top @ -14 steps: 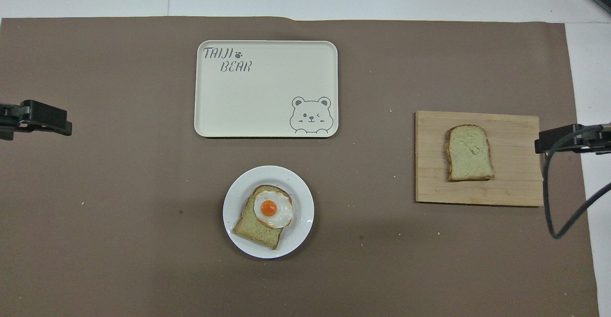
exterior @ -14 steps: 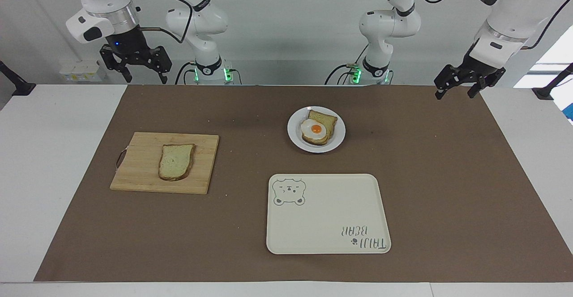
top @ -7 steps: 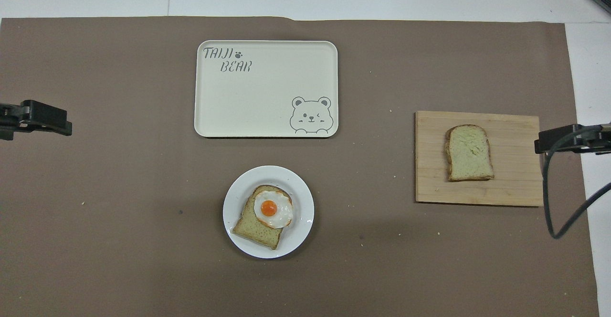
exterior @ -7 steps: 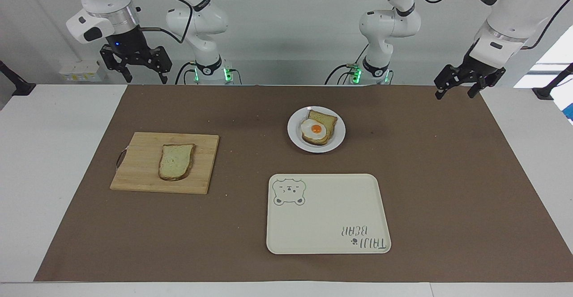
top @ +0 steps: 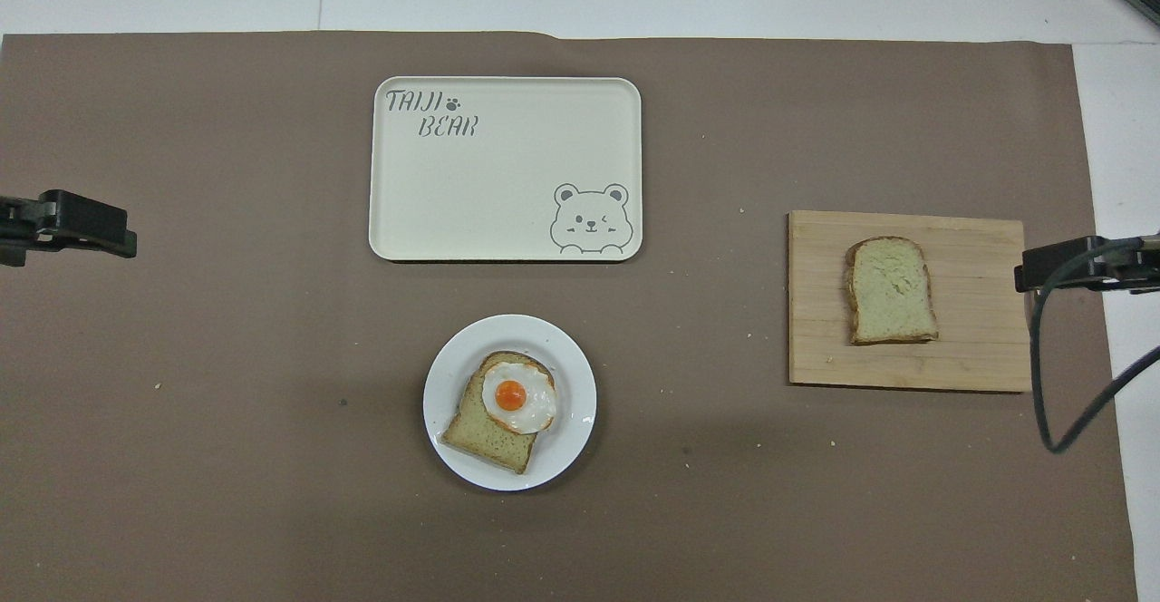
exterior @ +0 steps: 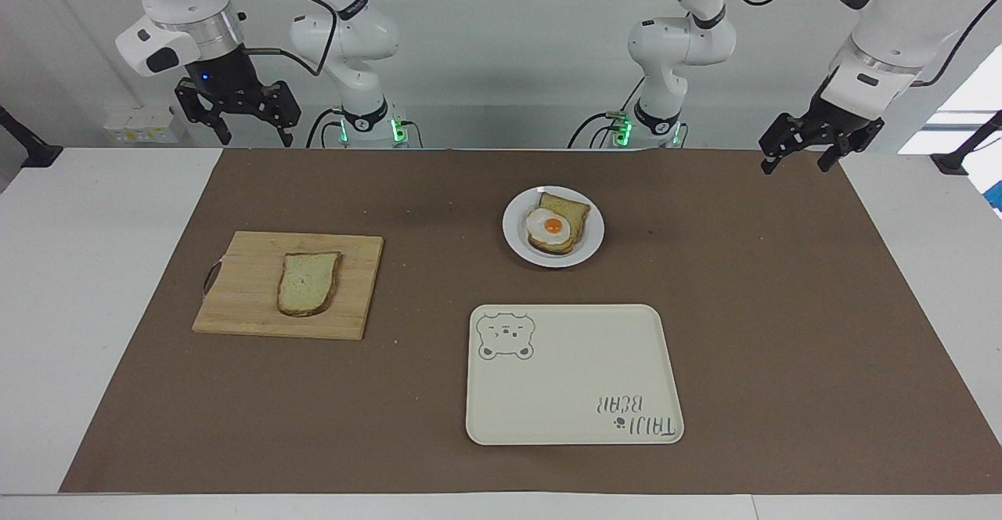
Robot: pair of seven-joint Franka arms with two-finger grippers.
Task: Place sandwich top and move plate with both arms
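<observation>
The sandwich top (exterior: 308, 283) (top: 891, 290), a plain slice of bread, lies flat on a wooden cutting board (exterior: 243, 285) toward the right arm's end of the table. The small white plate (exterior: 515, 232) (top: 450, 364) sits mid-table, near the robots, and holds a bread slice (exterior: 577, 211) with a fried egg on it. My right gripper (exterior: 254, 140) hangs open and empty, raised over its end of the table beside the board. At the other end, my left gripper (exterior: 794, 166) also hangs open and empty over the middle of the mat's side. Both arms wait.
A cream rectangular tray (exterior: 571, 379) (top: 489, 185) with a bear drawing lies farther from the robots than the plate. A brown mat (exterior: 783, 308) covers most of the white table. A black cable (top: 1042, 384) droops from the right arm beside the board.
</observation>
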